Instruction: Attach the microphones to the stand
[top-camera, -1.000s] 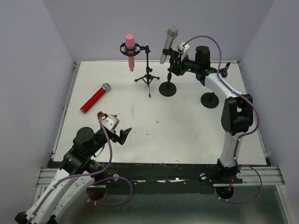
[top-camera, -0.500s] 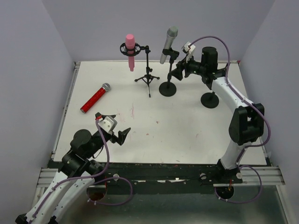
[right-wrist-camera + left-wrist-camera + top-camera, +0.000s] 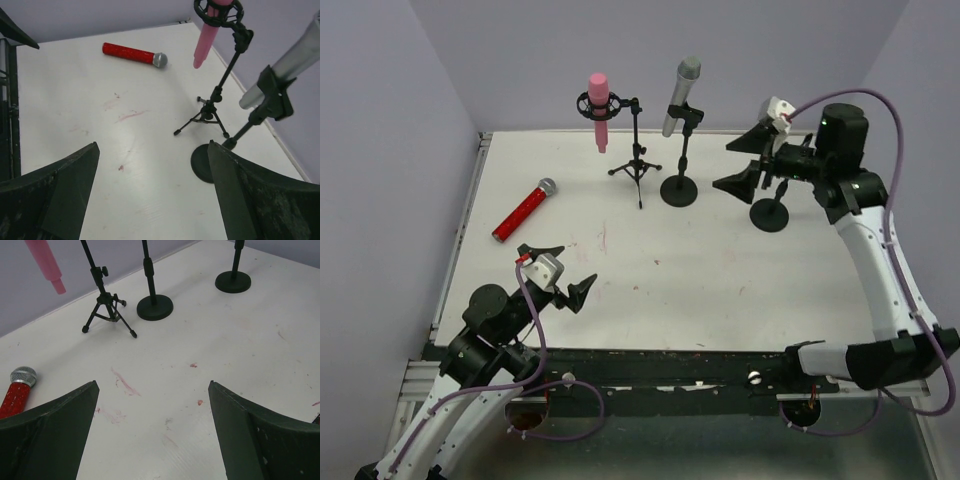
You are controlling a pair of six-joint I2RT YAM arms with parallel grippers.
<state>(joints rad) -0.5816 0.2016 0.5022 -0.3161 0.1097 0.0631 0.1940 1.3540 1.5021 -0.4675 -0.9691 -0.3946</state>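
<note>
Pink microphone (image 3: 599, 88) in stand (image 3: 636, 168), red microphone (image 3: 523, 211) flat

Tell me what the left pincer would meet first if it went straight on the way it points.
Probably the table: the open left pincer tilts down at it. The tripod stand and nearer round-base stand lie farther ahead, though depth is unclear.
</note>
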